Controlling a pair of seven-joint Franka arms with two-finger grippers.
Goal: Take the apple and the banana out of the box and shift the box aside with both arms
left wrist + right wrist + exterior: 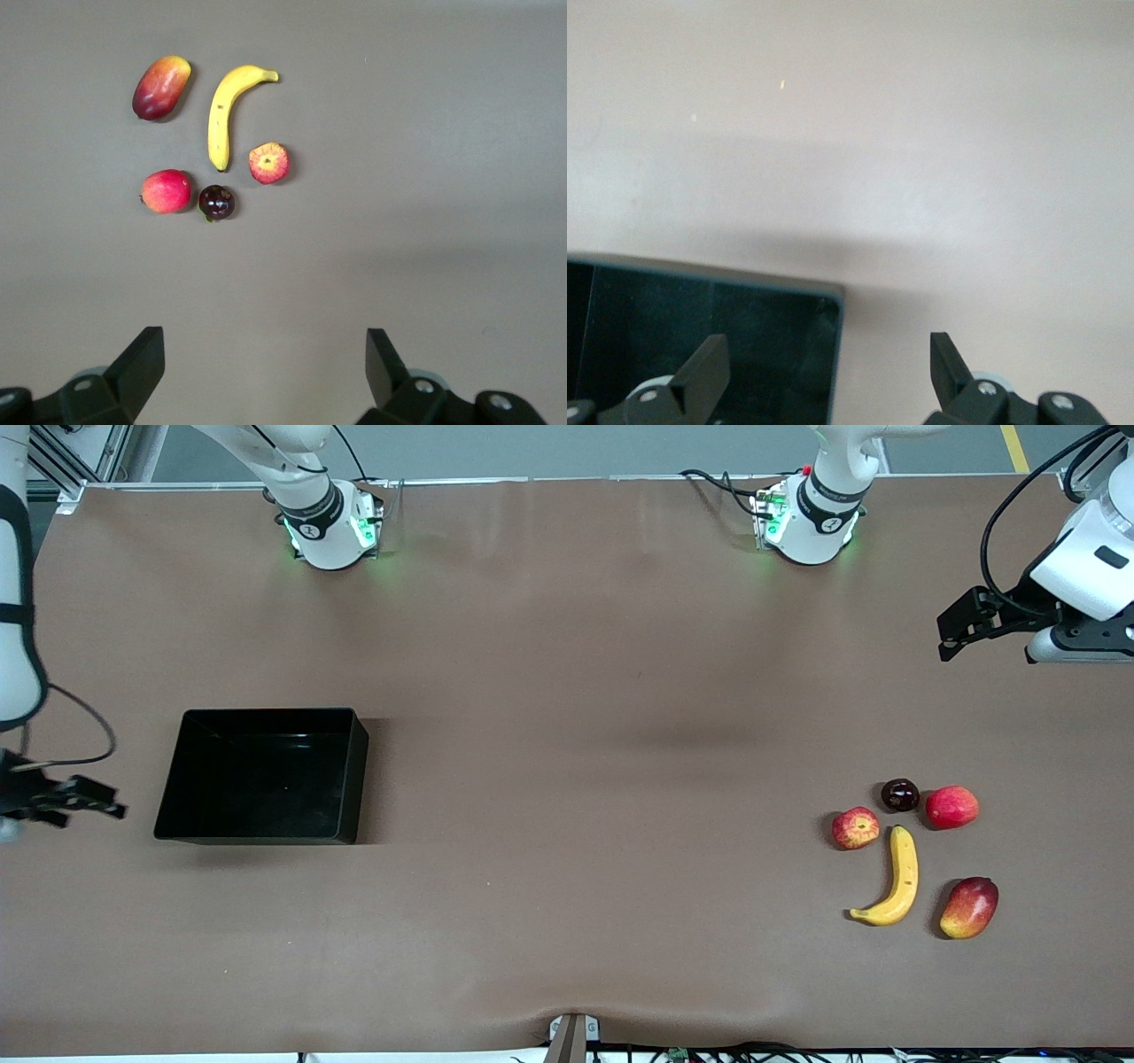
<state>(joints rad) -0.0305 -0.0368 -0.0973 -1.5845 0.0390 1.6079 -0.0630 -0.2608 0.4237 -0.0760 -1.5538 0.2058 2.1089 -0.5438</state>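
Front view shows the task close to finished, judging by how things lie: the box point(263, 775) sits empty toward the right arm's end of the table, and the apple point(856, 827) and the banana point(893, 878) lie on the bare table toward the left arm's end, well apart from it. The apple is just beside the banana's upper tip, with a dark round fruit point(900, 794), a plain red fruit point(951, 807) and a mango point(969, 907) grouped close around them. Whether the box is meant to go any farther cannot be told; nothing else appears left to do. The right gripper point(97, 799) hangs beside the box's outer wall at the table's edge, its jaws spread wide and holding nothing; the right wrist view looks down on a corner of the box between its fingers. The left gripper point(955, 631) is raised over bare table above the fruit group, jaws likewise wide apart and empty, the arm waiting.
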